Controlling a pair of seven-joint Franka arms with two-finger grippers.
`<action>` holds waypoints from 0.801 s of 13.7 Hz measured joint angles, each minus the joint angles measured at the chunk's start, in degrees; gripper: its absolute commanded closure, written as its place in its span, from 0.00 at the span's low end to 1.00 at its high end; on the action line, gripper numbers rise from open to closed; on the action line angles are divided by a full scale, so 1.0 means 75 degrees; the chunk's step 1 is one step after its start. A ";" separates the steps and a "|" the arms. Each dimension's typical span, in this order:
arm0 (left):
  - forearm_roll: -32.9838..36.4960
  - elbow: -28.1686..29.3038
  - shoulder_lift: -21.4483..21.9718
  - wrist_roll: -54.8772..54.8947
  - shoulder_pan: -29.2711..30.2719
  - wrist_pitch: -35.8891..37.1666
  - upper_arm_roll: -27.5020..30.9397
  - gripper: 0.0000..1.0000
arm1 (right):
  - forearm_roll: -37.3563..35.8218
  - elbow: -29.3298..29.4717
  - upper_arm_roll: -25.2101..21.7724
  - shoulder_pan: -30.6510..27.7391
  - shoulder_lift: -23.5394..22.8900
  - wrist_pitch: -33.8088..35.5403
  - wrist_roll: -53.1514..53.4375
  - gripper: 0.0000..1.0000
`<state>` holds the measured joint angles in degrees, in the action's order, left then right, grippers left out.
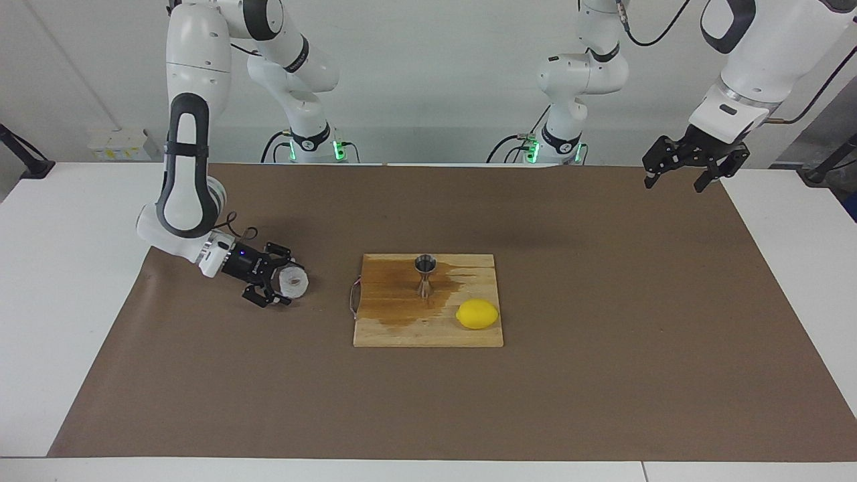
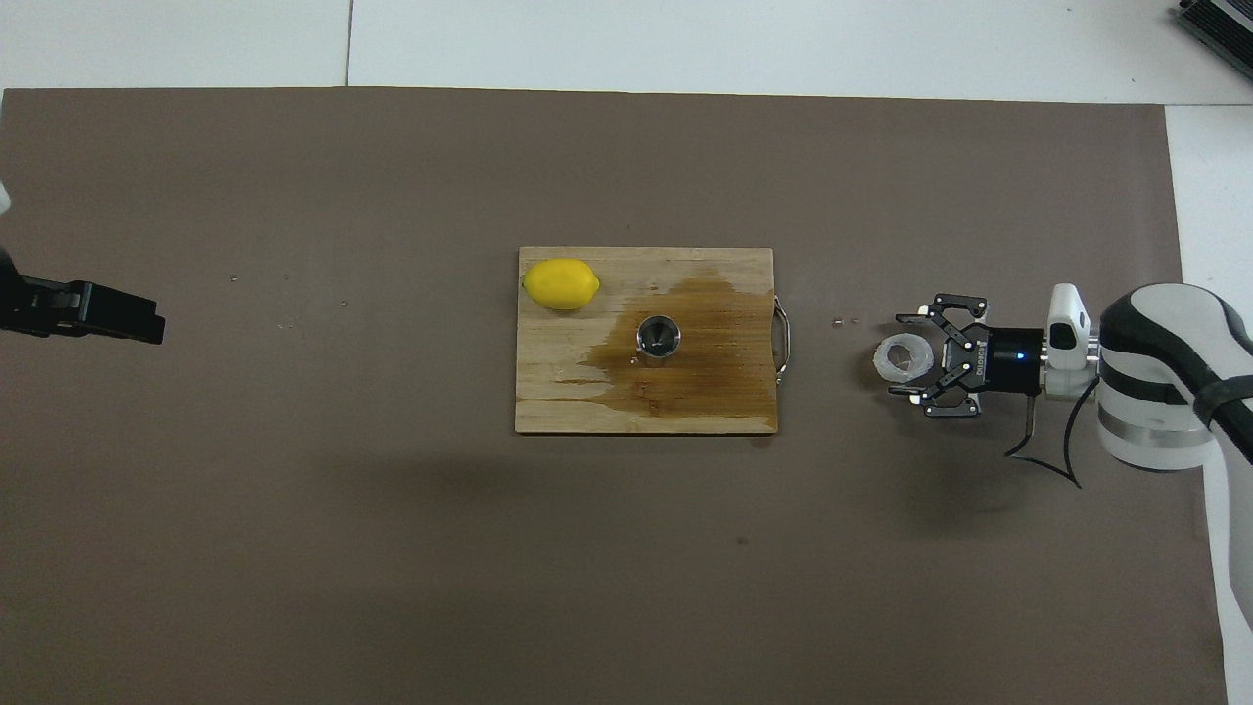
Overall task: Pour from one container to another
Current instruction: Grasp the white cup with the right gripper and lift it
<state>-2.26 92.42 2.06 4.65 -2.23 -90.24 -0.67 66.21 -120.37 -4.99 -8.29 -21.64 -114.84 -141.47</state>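
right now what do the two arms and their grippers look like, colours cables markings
Both arms are glossy white with rounded segments, black joint bands and black inlays on the forearms. Green lights glow at both bases, where black cables plug in. The right gripper is black with linked fingers, a small blue light on its body and a thin black cable looping beside the wrist. The left gripper is the same black linkage type; a black cable trails from its arm.

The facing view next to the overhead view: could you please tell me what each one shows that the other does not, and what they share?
Only the facing view shows both arms' bases, the jigger's hourglass side and the left gripper whole, waiting over the mat's edge.

Only the overhead view looks straight down into the plastic cup and the jigger's bowl.

Both show the right gripper with open fingers either side of the cup, and the stained cutting board carrying jigger and lemon.
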 measured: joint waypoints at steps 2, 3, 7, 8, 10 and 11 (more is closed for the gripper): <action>0.0000 0.0000 0.0000 0.0000 0.0000 0.0000 0.0000 0.00 | 0.0000 0.0000 0.0000 0.0000 0.0000 -0.0010 -0.0002 0.00; 0.0000 0.0000 0.0000 0.0000 0.0000 0.0000 0.0001 0.00 | 0.0000 0.0000 0.0000 0.0004 0.0000 -0.0013 -0.0003 0.00; 0.0000 0.0000 0.0000 0.0000 0.0000 0.0000 0.0001 0.00 | 0.0000 -0.0001 0.0000 0.0121 -0.0005 -0.0039 -0.0005 0.00; 0.0000 0.0000 0.0000 0.0000 0.0000 0.0000 0.0001 0.00 | 0.0000 -0.0003 0.0000 0.0135 -0.0011 -0.0045 -0.0005 0.00; 0.0000 0.0000 0.0000 0.0000 0.0000 0.0000 0.0001 0.00 | 0.0000 -0.0003 0.0000 0.0162 -0.0022 -0.0046 -0.0010 0.00; 0.0000 0.0000 0.0000 0.0000 0.0000 0.0000 0.0001 0.00 | 0.0000 -0.0003 0.0000 0.0195 -0.0024 -0.0050 -0.0015 0.00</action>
<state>-2.26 92.42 2.06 4.65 -2.23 -90.24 -0.65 66.21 -120.39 -4.99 -6.82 -21.83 -115.22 -141.59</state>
